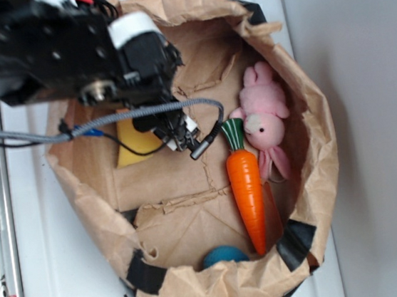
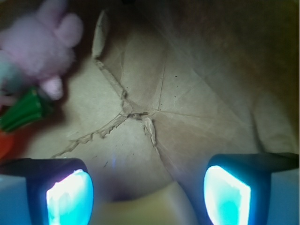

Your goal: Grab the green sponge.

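Observation:
The green sponge (image 1: 130,137) is really pale yellow and lies flat on the brown paper floor, at the left inside the bag. The arm covers its upper and right parts. My gripper (image 1: 179,133) hangs directly over the sponge's right side. In the wrist view the sponge (image 2: 150,211) appears as a blurred yellow shape at the bottom edge, in the gap between the two glowing cyan pads (image 2: 70,197). The gripper (image 2: 148,196) is open wide, and neither pad touches the sponge.
A crumpled brown paper bag wall (image 1: 308,93) rings the work area. Inside it, at the right, lie a pink bunny (image 1: 264,109) and an orange carrot (image 1: 246,186). A blue ball (image 1: 223,255) sits at the front rim. A grey cable (image 1: 109,121) trails from the arm.

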Controlling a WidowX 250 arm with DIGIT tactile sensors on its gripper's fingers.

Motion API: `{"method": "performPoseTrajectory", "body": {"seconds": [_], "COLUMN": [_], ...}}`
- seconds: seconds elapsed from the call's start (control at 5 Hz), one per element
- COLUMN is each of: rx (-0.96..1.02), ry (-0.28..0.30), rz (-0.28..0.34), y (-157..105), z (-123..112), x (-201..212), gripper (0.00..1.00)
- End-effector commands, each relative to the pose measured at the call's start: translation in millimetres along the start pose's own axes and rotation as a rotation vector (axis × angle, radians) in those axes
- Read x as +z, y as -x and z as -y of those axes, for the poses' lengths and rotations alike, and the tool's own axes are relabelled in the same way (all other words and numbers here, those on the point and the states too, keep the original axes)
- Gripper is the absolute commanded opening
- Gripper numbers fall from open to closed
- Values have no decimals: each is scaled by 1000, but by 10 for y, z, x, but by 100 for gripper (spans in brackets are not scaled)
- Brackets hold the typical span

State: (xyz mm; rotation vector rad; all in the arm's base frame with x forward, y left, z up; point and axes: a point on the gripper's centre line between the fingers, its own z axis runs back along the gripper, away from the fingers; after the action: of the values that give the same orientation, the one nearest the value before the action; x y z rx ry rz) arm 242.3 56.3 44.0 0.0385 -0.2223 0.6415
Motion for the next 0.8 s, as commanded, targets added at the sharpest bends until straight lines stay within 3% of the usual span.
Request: {"method": "performPoseTrajectory", "body": {"seconds": [0.0, 0.2, 0.4, 0.6], "rx": [-55, -46, -33, -36], "ry": [30, 44, 63, 77], "rz": [84, 92, 73, 58], "y": [16, 8, -1, -3], "z": [156, 155, 118, 121], "x": [-211, -238, -135, -12], "gripper": [100, 76, 0, 37]}}
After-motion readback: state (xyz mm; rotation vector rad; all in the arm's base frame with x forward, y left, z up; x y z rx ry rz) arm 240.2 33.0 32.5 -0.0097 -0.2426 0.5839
